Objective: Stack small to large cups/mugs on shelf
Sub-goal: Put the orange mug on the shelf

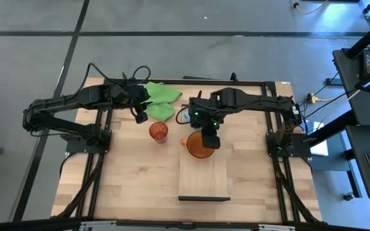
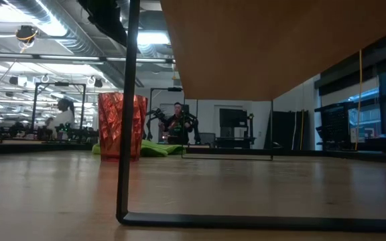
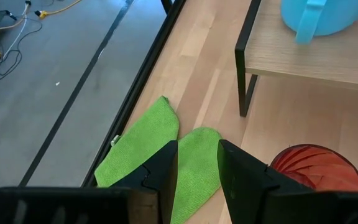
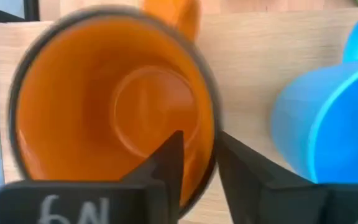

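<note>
The orange mug (image 1: 198, 147) sits over the middle of the light-wood shelf (image 1: 203, 176), with its handle (image 1: 184, 142) toward the table's left. My right gripper (image 1: 211, 138) is above it, part open astride its rim. The light-blue mug (image 4: 328, 124) stands on the shelf beside the orange one; my right arm hides it in the high view. The red ribbed cup (image 1: 158, 131) stands on the tabletop left of the shelf. My left gripper (image 1: 140, 116) hovers open and empty over the green cloth (image 1: 161, 101), far-left of the red cup. My right gripper is open astride the orange mug's rim (image 4: 211, 134), on the side away from the handle (image 4: 179, 15). One finger (image 4: 169, 155) is inside the mug and one outside. The fingers come from above, pointing down. The mug is upright; whether its base rests on the shelf I cannot tell.
The shelf stands on dark metal end bars (image 2: 129, 100), with a gap beneath its board (image 2: 280, 40). The near end of the board is bare. The green cloth lies at the table's far edge. The table's black frame (image 1: 101, 154) runs along both sides.
</note>
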You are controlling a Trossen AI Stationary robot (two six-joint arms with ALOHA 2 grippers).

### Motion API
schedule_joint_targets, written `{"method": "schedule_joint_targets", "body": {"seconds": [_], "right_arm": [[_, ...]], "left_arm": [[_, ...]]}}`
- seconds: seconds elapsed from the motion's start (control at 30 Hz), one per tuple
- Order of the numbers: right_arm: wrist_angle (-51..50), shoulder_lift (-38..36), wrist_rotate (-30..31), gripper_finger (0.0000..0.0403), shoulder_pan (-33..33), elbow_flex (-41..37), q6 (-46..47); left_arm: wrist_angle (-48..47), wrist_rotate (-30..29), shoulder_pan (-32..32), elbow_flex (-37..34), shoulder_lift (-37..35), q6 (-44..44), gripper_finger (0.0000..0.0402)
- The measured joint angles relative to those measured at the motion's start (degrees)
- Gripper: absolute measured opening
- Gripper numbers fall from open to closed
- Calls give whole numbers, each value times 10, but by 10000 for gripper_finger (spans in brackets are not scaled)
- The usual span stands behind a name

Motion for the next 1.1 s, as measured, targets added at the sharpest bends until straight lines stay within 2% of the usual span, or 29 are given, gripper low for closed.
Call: {"method": "schedule_joint_targets", "body": {"seconds": [0.13, 0.27, 0.5, 0.67, 0.93, 1.1], "right_arm": [[2, 0, 8, 127, 0, 0, 0], [5, 0, 30, 134, 0, 0, -2], [9, 0, 37, 110, 1, 0, -3], [51, -4, 15, 98, 1, 5, -4], [53, -7, 14, 96, 1, 66, 1], [55, -7, 28, 92, 1, 104, 47]], "left_arm": [[0, 0, 0, 0, 0, 0, 108], [0, 0, 0, 0, 0, 0, 108], [0, 0, 0, 0, 0, 0, 108], [0, 0, 0, 0, 0, 0, 108], [0, 0, 0, 0, 0, 0, 108], [0, 0, 0, 0, 0, 0, 108]]}}
